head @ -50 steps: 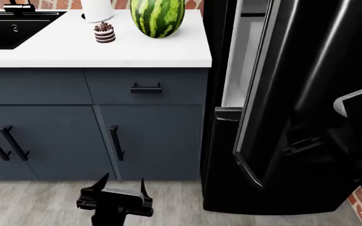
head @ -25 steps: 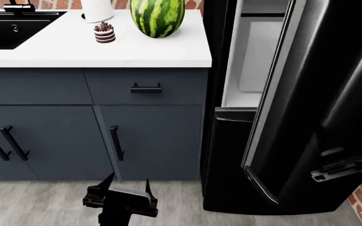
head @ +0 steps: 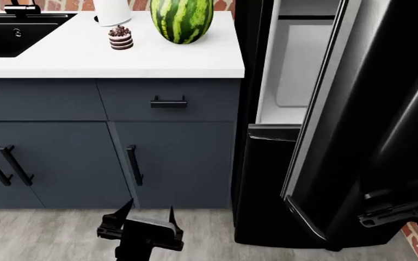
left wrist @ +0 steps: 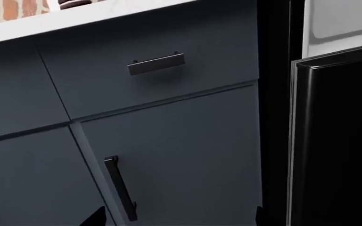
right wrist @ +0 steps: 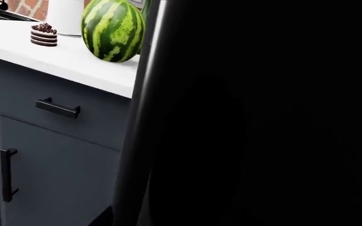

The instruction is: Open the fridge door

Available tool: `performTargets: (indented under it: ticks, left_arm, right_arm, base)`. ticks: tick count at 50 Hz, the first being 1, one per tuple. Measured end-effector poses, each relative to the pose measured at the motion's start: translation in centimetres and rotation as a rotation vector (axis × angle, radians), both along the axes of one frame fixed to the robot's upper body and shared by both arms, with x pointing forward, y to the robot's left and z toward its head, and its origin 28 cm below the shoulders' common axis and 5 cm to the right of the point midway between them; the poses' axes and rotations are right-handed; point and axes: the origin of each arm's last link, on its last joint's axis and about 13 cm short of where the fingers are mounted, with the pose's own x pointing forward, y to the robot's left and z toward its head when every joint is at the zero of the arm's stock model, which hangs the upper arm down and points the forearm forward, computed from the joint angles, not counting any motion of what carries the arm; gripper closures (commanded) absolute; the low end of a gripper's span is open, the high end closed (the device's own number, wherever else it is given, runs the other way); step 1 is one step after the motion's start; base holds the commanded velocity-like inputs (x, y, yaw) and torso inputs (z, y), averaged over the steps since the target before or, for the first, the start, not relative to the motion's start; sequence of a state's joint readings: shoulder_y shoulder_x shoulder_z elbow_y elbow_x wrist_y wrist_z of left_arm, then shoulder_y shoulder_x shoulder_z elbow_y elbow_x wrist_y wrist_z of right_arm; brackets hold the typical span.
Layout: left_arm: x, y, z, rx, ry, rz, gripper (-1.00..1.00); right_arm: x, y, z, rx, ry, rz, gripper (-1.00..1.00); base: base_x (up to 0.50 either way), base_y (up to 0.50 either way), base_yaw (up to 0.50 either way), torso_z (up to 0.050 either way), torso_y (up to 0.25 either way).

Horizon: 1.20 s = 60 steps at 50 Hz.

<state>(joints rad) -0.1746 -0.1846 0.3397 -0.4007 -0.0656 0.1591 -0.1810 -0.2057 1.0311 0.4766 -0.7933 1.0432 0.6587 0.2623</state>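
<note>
While the left pincer (head: 146,213) is held wide at 7 o'clock before the cabinet (head: 172,157), a watermelon (head: 181,19) is seen on the tabletop (head: 122,57). At 3 o'clock the fridge door (head: 369,109) is swung ajar; the right pincer's (head: 394,209) state cannot be told.
</note>
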Motion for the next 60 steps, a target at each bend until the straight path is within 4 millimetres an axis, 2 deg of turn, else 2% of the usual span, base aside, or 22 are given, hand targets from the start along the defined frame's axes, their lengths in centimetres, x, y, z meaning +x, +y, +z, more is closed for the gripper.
performTargets:
  ticks: [20, 35, 45, 60]
  left_arm:
    - [0.0, -0.1, 0.0, 0.011, -0.005, -0.001, -1.0]
    - [0.0, -0.1, -0.1, 0.019, -0.008, 0.001, -1.0]
    - [-0.1, -0.1, -0.1, 0.023, -0.01, 0.004, -1.0]
    - [-0.1, -0.1, 0.0, 0.019, -0.013, 0.004, -1.0]
  right_arm:
    - [-1.5, 0.6, -0.3, -0.003, 0.005, 0.009, -1.0]
    - [-4.0, 0.5, 0.3, -0.014, -0.044, -0.01, -1.0]
    - [-5.5, 0.6, 0.6, -0.069, -0.128, -0.019, -1.0]
    - [-5.8, 1.2, 0.1, -0.227, -0.286, -0.038, -1.0]
  base:
    - [0.0, 0.0, 0.0, 0.0, 0.0]
    - [0.0, 0.0, 0.0, 0.0, 0.0]
    - [0.0, 0.0, 0.0, 0.0, 0.0]
    - [0.0, 0.0, 0.0, 0.0, 0.0]
